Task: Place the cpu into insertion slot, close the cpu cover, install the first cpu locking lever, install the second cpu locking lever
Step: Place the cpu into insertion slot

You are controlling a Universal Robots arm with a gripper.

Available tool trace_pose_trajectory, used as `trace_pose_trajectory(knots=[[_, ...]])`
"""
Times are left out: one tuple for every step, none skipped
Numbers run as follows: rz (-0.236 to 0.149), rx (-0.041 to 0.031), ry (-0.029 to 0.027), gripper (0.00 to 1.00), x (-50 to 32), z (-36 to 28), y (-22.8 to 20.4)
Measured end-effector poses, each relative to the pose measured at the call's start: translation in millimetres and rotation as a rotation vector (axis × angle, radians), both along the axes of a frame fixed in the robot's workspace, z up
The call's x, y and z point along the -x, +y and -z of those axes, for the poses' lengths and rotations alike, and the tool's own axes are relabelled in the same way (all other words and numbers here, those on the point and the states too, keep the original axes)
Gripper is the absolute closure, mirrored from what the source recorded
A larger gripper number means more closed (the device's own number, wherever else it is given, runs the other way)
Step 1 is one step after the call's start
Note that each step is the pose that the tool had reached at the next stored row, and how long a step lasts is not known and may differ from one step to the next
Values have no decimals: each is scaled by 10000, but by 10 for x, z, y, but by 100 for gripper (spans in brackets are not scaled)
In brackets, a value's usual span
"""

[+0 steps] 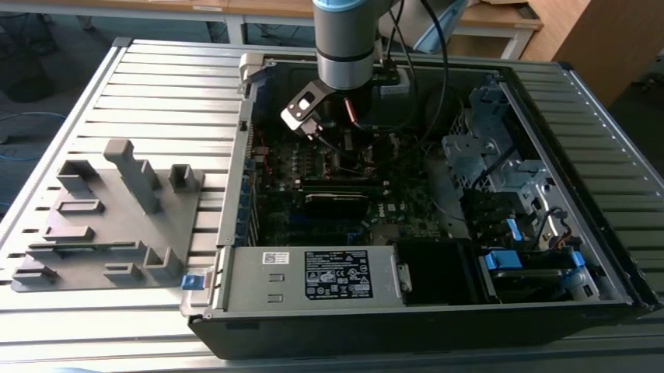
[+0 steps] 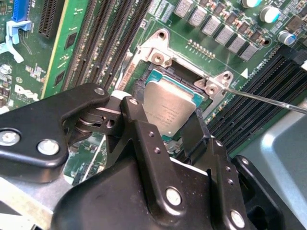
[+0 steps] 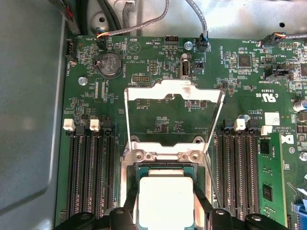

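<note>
My gripper (image 2: 163,118) is shut on the cpu (image 2: 170,108), a flat square chip with a dull grey metal top, with one black finger on each of two opposite edges. The cpu (image 3: 165,199) hangs slightly tilted just over the insertion slot (image 2: 184,73), whose silver rim shows around it. The cpu cover (image 3: 173,91), a thin silver frame, stands swung open beyond the slot. A thin locking lever (image 2: 268,101) juts out beside the socket. In the exterior view the gripper (image 1: 332,134) reaches down into the open computer case (image 1: 236,194).
Black memory slots (image 3: 91,177) flank the socket on both sides. Cables (image 3: 201,28) run along the board's edge. In the exterior view a grey fixture plate (image 1: 114,217) lies at the case's left, and a power supply (image 1: 311,276) and drive cages (image 1: 487,148) crowd the case.
</note>
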State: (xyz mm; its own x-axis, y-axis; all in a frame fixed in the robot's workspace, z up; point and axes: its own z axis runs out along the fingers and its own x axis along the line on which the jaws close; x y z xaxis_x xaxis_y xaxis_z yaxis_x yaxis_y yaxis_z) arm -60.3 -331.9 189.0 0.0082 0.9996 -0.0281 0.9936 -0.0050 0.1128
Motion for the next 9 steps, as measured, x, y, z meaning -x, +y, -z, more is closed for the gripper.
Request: trace_pose_trajectory(knots=[[0,1,0,46,1,2,-1],[1,1,0,46,1,3,-1],[1,0,-1,46,1,4,-2],[1,0,-1,46,1,4,-2],[1,1,-1,46,1,4,-2],[1,1,0,46,2,4,-2],[1,2,0,46,2,4,-2],[1,2,0,46,2,4,-2],[0,0,-4,46,1,6,-2]])
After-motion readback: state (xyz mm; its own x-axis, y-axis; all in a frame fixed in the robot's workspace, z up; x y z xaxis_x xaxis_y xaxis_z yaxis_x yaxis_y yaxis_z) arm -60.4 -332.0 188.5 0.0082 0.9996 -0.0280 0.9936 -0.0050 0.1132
